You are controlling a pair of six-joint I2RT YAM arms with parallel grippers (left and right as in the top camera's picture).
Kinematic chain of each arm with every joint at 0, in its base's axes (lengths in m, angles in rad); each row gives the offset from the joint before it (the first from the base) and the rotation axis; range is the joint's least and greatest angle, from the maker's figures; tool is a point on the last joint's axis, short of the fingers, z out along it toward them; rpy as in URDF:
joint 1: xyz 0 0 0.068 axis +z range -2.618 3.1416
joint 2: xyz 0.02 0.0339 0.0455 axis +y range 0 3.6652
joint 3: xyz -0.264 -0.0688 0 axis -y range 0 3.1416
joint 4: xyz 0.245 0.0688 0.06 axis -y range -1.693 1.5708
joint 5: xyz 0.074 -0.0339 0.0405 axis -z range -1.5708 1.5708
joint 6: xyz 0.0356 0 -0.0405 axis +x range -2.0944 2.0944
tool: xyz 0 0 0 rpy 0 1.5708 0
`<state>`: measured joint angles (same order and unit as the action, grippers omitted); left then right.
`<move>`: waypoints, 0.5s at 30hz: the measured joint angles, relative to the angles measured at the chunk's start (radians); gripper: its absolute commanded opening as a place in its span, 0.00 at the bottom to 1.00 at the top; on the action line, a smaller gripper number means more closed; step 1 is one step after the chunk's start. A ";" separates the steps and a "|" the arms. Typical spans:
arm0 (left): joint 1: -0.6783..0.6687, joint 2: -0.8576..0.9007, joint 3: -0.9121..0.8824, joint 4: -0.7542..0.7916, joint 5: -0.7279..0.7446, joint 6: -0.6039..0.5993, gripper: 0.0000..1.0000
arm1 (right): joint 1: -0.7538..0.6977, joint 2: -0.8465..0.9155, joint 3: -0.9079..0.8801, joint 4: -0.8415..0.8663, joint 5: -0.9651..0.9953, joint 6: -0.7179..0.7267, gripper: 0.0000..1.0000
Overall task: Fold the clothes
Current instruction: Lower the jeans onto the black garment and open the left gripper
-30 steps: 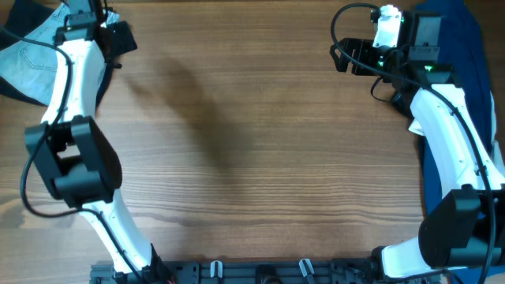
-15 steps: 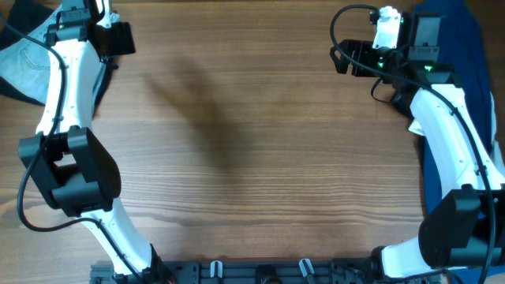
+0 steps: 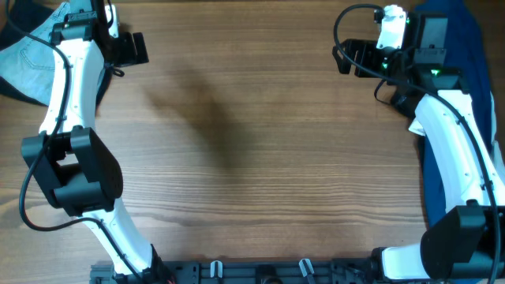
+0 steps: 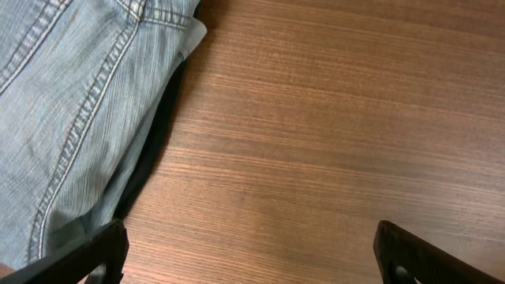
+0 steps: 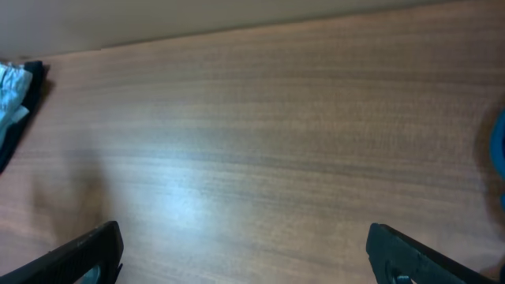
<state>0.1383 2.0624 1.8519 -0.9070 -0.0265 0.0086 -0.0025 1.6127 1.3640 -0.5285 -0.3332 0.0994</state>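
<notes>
Denim shorts (image 4: 67, 110) at left; claw (image 4: 248, 243) agape above table (image 4: 316, 118)

A robot lab — wood-grain table (image 3: 260, 158) with rail-mounted arms (image 3: 59, 87).

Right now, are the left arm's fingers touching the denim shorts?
Cannot tell. In the left wrist view one of the left fingers overlaps the denim shorts at their edge, but neither contact nor gap shows.

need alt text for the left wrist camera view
Faded light-blue denim shorts fill the left of the frame, lying on a wooden table, with a dark cloth showing along their edge. The left gripper is open, its two black fingertips at the bottom corners with bare wood between them.
</notes>
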 measured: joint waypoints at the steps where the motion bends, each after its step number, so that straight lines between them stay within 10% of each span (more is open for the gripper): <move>1: 0.000 0.000 0.000 -0.002 0.000 0.000 1.00 | 0.000 0.000 0.000 -0.006 0.000 0.000 1.00; 9: 0.000 0.000 0.000 0.057 0.125 -0.002 0.98 | 0.000 0.000 0.000 0.036 -0.003 0.032 1.00; 11: 0.000 0.000 0.000 0.075 0.182 0.014 0.79 | 0.000 0.000 0.000 0.045 -0.007 0.040 1.00; 12: 0.000 0.000 0.000 0.080 0.216 0.024 0.41 | 0.000 0.000 0.000 0.047 -0.007 0.043 1.00; 13: 0.000 0.000 0.000 0.084 0.246 0.042 0.22 | 0.000 0.000 0.000 0.047 -0.008 0.047 1.00; 15: 0.000 0.000 0.000 0.087 0.284 0.051 0.23 | 0.000 0.000 0.000 0.046 -0.010 0.053 0.98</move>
<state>0.1383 2.0624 1.8519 -0.8204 0.2577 0.0601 -0.0025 1.6127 1.3640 -0.4828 -0.3435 0.1528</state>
